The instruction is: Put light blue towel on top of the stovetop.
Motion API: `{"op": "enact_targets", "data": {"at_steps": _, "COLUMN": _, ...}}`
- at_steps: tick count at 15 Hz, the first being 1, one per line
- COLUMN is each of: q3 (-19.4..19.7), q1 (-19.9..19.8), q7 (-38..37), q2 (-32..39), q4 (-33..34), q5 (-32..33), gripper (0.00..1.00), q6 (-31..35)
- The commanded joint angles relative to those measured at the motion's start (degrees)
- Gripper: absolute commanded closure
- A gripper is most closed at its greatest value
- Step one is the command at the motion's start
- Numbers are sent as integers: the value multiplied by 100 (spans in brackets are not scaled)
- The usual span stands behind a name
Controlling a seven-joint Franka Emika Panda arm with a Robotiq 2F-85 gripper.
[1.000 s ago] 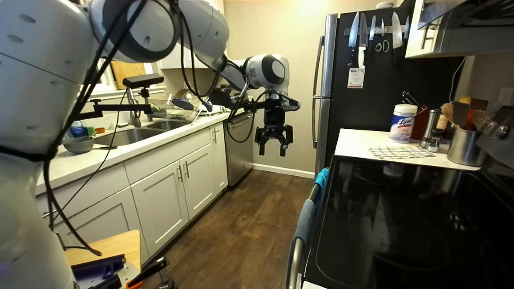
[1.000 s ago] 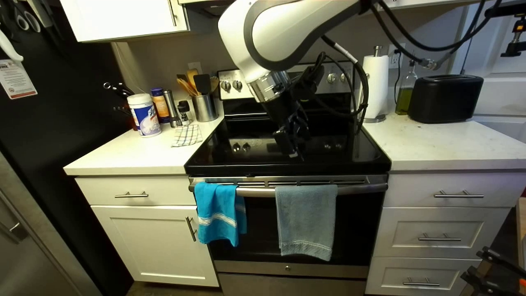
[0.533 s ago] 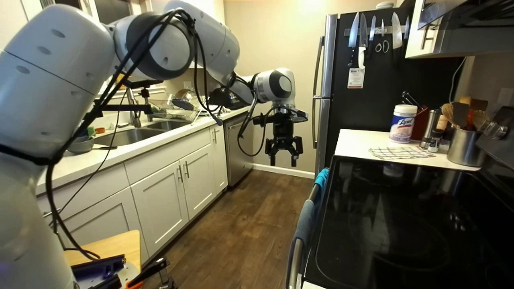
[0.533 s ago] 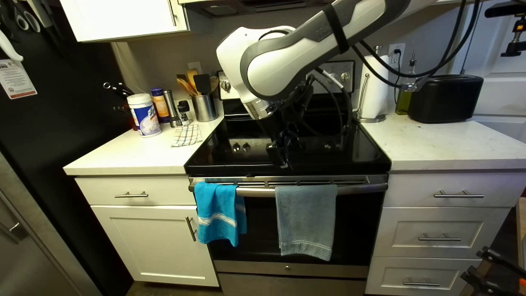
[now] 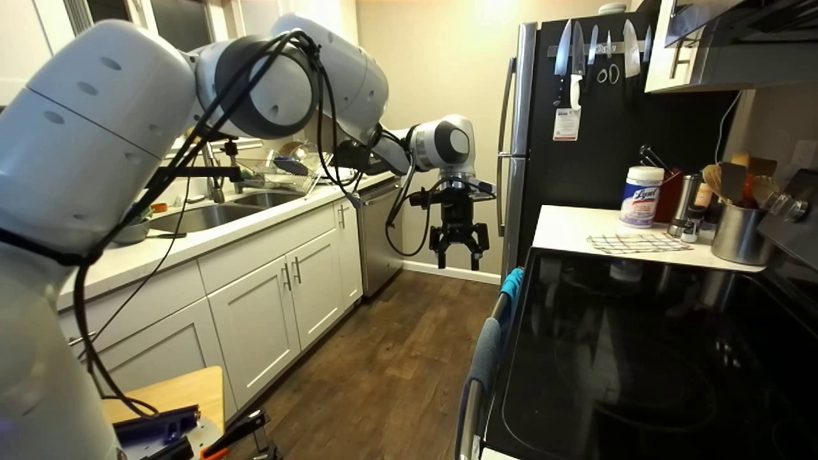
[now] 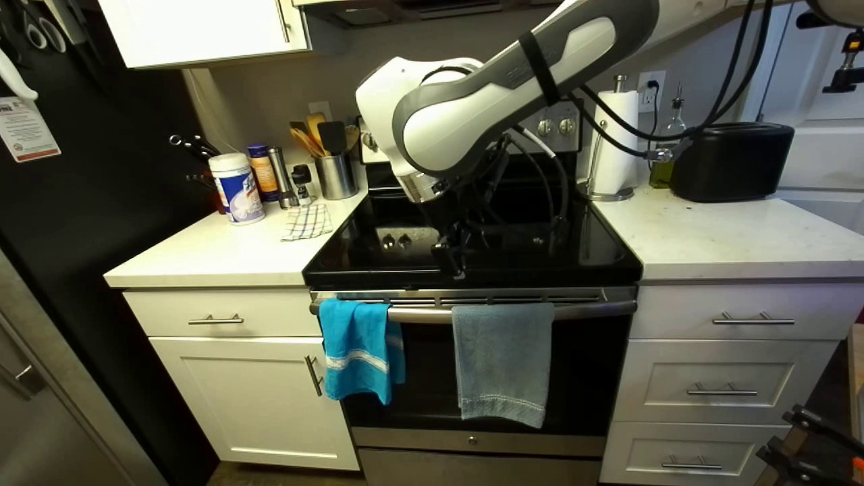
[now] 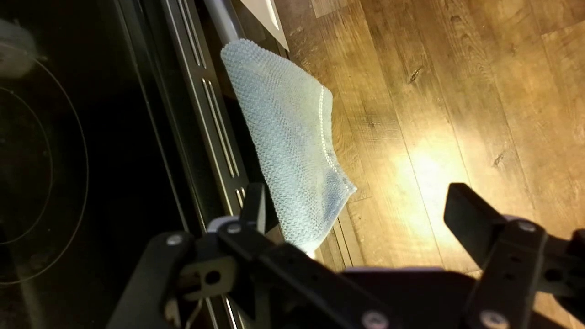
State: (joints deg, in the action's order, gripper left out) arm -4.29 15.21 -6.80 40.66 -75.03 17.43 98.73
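Fingers (image 7: 473, 224), wrist view: wide, empty; light blue towel (image 7: 285, 137) below, off-centre towards the stovetop (image 7: 109, 183).
Gripper (image 5: 458, 265), in an exterior view: above floor (image 5: 370, 358).
Oven handle (image 6: 420, 315), in an exterior view: towel draped over it, long axis down, below the stovetop's front edge.

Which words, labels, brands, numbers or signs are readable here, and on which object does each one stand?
"Lysol": on the white-lidded canister.
Too small or blurred to read surely: that canister's smaller print, and the marks on the white tag, knife strip and robot arm.

Wht arm (image 6: 442, 131) w/ dk-gry trim (image 6: 638, 23), blk cables (image 5: 78, 300), blk gripper (image 5: 458, 260) w/ silver screws (image 7: 375, 319).
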Motion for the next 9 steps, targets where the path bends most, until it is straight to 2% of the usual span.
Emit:
{"op": "enact_targets", "data": {"at_steps": 1, "q3": 55, "q1": 45, "q7": 15, "q2": 9, "q4": 26, "q5": -36, "gripper": 0, "q6": -15}}
{"op": "enact_targets", "data": {"at_steps": 3, "q3": 50, "q1": 54, "q7": 21, "q2": -33, "q4": -30, "q5": -1, "gripper": 0, "q6": 106}}
{"op": "enact_targets", "data": {"at_steps": 9, "q3": 64, "q1": 68, "q7": 72, "q2": 97, "q4": -334, "q5": 62, "gripper": 0, "q6": 1178}}
